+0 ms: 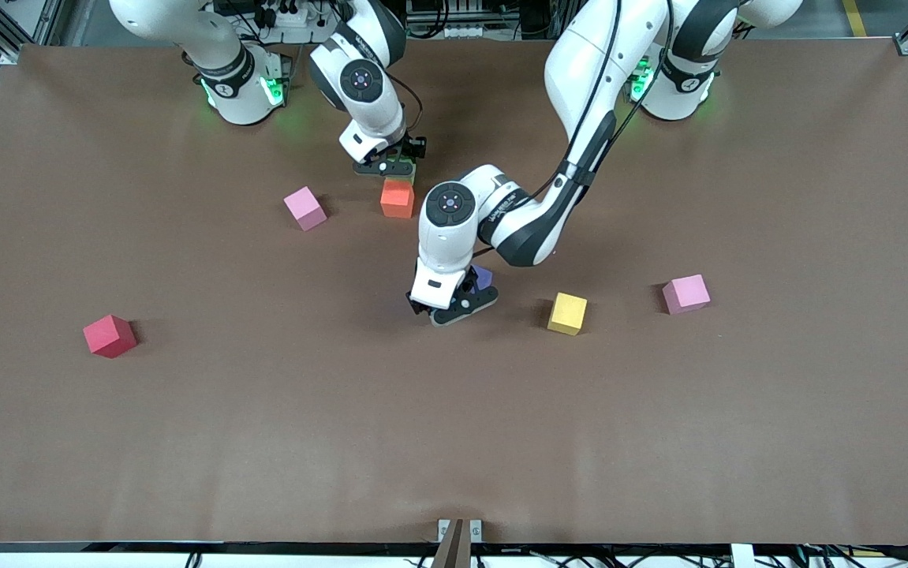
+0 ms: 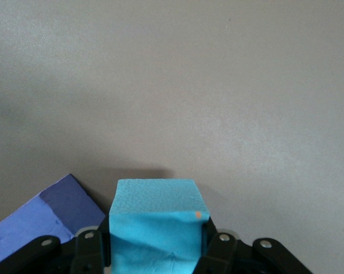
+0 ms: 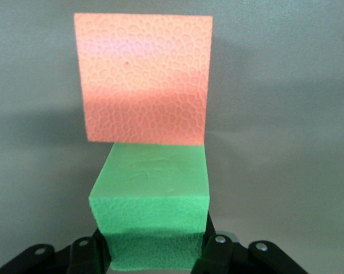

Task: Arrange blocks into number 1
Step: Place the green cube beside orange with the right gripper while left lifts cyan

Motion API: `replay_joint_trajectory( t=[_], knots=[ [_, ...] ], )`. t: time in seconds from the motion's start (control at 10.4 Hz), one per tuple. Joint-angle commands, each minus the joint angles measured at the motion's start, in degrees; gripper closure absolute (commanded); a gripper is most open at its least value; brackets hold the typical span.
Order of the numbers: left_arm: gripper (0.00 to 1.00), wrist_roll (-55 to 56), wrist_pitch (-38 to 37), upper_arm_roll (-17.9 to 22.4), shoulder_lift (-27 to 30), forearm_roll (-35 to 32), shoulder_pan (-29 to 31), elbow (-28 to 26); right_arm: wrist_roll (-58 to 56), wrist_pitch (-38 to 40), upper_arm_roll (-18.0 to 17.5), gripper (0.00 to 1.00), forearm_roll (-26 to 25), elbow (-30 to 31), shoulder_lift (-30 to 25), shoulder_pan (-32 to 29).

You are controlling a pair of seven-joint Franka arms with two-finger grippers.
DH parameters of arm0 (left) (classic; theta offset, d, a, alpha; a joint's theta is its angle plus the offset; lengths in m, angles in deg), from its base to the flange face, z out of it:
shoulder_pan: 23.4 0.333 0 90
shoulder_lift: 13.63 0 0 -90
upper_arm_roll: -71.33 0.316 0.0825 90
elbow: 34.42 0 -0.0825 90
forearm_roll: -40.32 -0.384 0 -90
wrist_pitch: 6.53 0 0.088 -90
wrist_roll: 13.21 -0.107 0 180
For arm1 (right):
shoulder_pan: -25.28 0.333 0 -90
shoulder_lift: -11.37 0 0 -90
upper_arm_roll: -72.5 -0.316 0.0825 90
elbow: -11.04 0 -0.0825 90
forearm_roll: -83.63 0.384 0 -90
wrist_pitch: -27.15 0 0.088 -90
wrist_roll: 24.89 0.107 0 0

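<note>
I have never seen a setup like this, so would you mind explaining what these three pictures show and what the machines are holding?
Two white robot arms stand at a brown table. The big picture looks down from across the table; the other two come from cameras on the arms' wrists.

The left gripper is low at the table's middle, shut on the light blue block, with the purple block beside it. The right gripper is letting go of the green block, which touches the orange block.

Lying loose are two pink blocks, a yellow cube and a red cube.
</note>
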Motion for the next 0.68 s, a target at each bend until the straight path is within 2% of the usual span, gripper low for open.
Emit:
replay_joint_trajectory(
  t=[0.0, 0.29, 0.39, 0.48, 0.58],
  knots=[
    [1.0, -1.7, -0.8, -0.6, 1.1, 1.4, 0.3, -0.8, 0.2, -0.2, 0.0, 0.38, 0.9, -1.4, 1.4, -0.7],
    [1.0, -1.8, -0.8, -0.6, 1.1, 1.3, 0.4, -0.9, -0.1, -0.2, 0.2, 0.33, 0.8, -2.2, 2.2, -0.9],
    [1.0, -2.3, -0.8, -0.6, 1.1, 1.3, 0.3, -0.9, -0.4, -0.3, 0.3, 0.08, 0.3, -2.3, 2.2, -0.9],
    [1.0, -2.3, -0.8, -0.5, 1.1, 1.2, 0.3, -0.9, -0.5, -0.3, 0.4, 0.0, 0.1, -2.3, 2.0, -1.0],
    [1.0, -2.3, -0.8, -0.5, 1.1, 1.2, 0.2, -0.9, -0.8, -0.3, 0.3, 0.0, 0.0, -2.3, 1.2, -2.0]
  ],
)
